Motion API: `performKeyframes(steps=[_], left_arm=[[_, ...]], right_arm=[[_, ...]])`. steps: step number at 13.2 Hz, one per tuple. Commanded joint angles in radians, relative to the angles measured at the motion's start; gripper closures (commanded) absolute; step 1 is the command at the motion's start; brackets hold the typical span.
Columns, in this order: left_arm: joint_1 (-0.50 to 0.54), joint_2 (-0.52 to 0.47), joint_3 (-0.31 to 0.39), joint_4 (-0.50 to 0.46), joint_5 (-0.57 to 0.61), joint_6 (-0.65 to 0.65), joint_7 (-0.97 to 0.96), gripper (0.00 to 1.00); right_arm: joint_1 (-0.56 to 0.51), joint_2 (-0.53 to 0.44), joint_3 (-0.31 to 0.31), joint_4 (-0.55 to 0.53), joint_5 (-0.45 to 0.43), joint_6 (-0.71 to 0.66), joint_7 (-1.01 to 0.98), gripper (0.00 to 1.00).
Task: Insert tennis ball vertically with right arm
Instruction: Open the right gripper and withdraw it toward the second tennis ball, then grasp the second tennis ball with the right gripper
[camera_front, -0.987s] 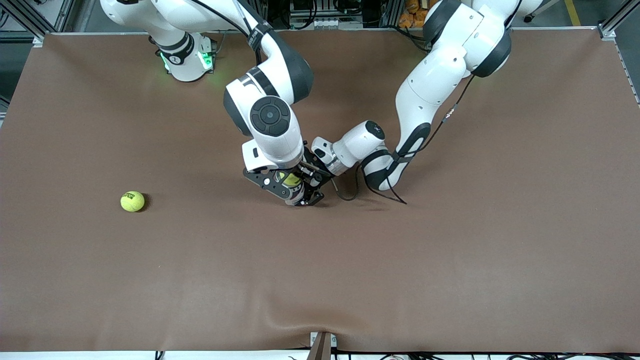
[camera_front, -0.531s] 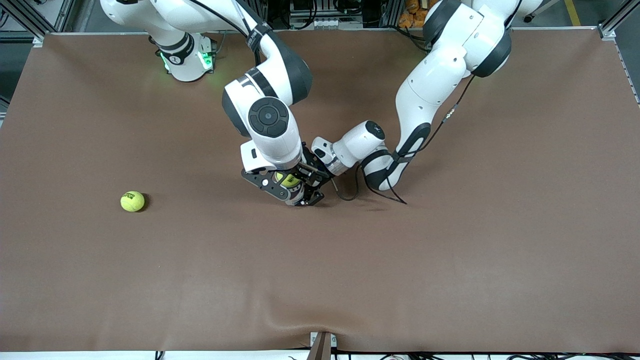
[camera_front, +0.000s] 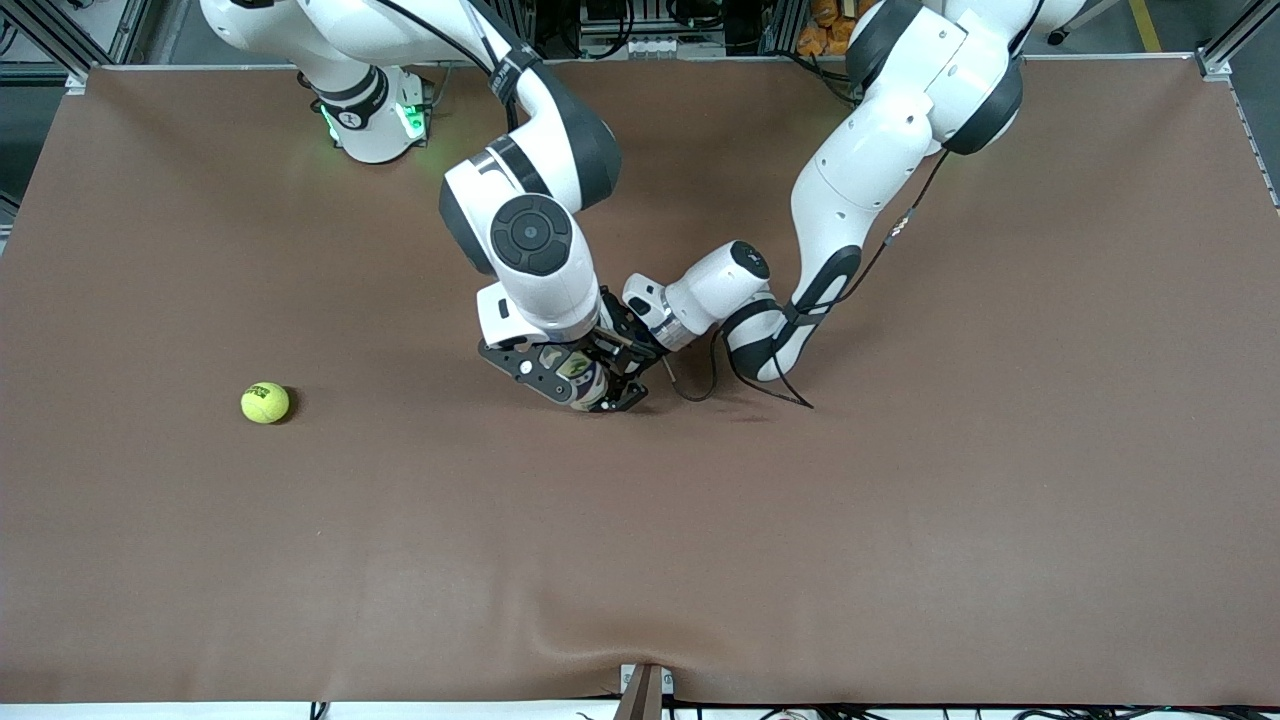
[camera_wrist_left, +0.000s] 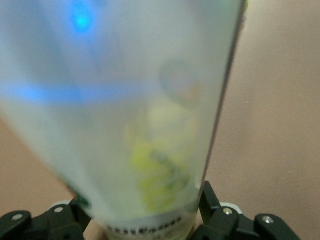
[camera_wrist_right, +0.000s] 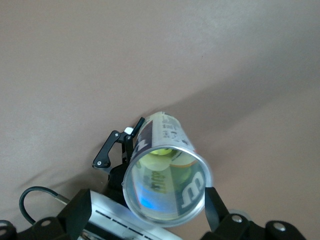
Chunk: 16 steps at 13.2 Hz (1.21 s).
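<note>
Right wrist view: looking straight down the mouth of a clear tennis ball can (camera_wrist_right: 165, 175), a yellow tennis ball (camera_wrist_right: 161, 152) sits at the bottom of the can. Right end effector (camera_front: 560, 372) is over the can's mouth with its fingers (camera_wrist_right: 214, 207) spread and released, nothing between them. Left end effector (camera_front: 620, 375) is clenched on the can's lower body, keeping it upright on the brown desk (camera_front: 900, 520) near the middle; the left wrist view shows the ball as a yellow blur through the can's wall (camera_wrist_left: 150, 125). A second tennis ball (camera_front: 265, 402) lies loose on the desk, well apart, toward the right arm's end. Judgement: the drop looks done. Risks: the spread right fingers flank the rim closely, so a sideways or tilted withdrawal could catch the lip and tip the can or twist it in the left grip. The grip sits low on a tall, smooth can, leaving little resistance to levering at the top.
</note>
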Motion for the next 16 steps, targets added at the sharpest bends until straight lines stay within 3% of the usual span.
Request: performKeyframes(steps=[1, 4, 7, 11, 16], left_arm=[[-0.001, 0.011, -0.001, 0.018, 0.016, 0.015, -0.006, 0.12], [0.000, 0.010, -0.001, 0.017, 0.017, 0.015, -0.006, 0.12], [0.003, 0.010, -0.001, 0.017, 0.019, 0.015, -0.006, 0.13], [0.005, 0.008, -0.001, 0.017, 0.022, 0.015, -0.006, 0.13], [0.006, 0.007, -0.001, 0.018, 0.020, 0.015, -0.006, 0.13]], right_arm=[[-0.091, -0.065, 0.004, 0.008, 0.017, -0.145, -0.141, 0.00], [-0.225, -0.100, 0.002, 0.008, 0.006, -0.256, -0.299, 0.00], [-0.340, -0.099, 0.001, -0.003, -0.055, -0.265, -0.432, 0.00], [-0.521, -0.096, 0.001, -0.032, -0.118, -0.275, -0.758, 0.00], [-0.595, -0.097, 0.002, -0.018, -0.139, -0.265, -0.841, 0.00]])
